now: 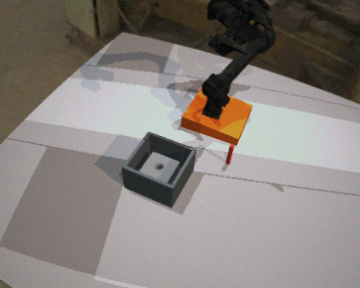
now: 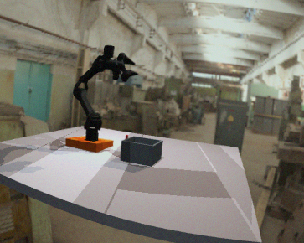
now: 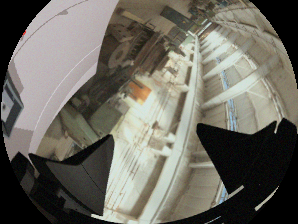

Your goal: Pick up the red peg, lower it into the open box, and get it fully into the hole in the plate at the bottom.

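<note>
The red peg (image 1: pixel 230 155) (image 2: pixel 126 137) stands upright on the table, beside the box and near the orange base block. A bit of red (image 3: pixel 24 33) shows at the left edge of the wrist view. The dark grey open box (image 1: pixel 149 190) (image 2: pixel 134 153) stands apart from the peg. A light plate (image 1: pixel 151 162) with a round hole lies at its bottom, and no peg is in the hole. My gripper (image 2: pixel 135 69) (image 3: pixel 156 134) is open and empty, raised high above the table and away from the peg, its fingers pointing sideways.
The arm stands on an orange block (image 1: pixel 210 131) (image 2: pixel 84 145) behind the box and peg. The pale table (image 1: pixel 246 223) (image 2: pixel 166 209) carries patches of shadow. The box walls rise around the plate.
</note>
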Robot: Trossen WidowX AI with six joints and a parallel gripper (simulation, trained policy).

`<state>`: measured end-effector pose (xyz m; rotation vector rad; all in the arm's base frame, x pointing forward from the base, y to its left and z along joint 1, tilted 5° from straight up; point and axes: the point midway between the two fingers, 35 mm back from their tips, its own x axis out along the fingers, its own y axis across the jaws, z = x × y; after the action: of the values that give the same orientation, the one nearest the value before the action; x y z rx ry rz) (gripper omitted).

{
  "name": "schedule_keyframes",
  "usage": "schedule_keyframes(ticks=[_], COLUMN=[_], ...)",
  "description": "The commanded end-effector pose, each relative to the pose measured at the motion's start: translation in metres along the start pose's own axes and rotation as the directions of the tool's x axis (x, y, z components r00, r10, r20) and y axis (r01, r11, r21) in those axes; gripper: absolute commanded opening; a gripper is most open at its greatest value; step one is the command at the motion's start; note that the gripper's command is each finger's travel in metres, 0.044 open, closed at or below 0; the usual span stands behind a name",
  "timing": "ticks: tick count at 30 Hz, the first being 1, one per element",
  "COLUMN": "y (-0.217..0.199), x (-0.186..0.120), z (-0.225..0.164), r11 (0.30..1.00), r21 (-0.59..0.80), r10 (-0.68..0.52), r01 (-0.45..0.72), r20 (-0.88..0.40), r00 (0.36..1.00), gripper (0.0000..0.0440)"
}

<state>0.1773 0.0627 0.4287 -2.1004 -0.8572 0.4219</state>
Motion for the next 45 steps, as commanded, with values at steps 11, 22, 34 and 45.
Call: schedule_keyframes(ticks=[11, 22, 34, 45], y=[0.011, 0.031, 0.056, 0.080], x=[0.011, 0.023, 0.036, 0.045], z=[-0.001, 0.005, 0.017, 0.033], r11=[0.932, 0.730, 0.397, 0.039], r21=[0.362, 0.679, 0.911, 0.993], r10=[0.046, 0.114, 0.206, 0.301], r01=[-0.035, -0.077, -0.112, -0.108], r20=[-0.022, -0.010, 0.031, 0.092], r00=[0.999, 0.993, 0.978, 0.949], gripper=[0.0440, 0.0440, 0.0440, 0.0440])
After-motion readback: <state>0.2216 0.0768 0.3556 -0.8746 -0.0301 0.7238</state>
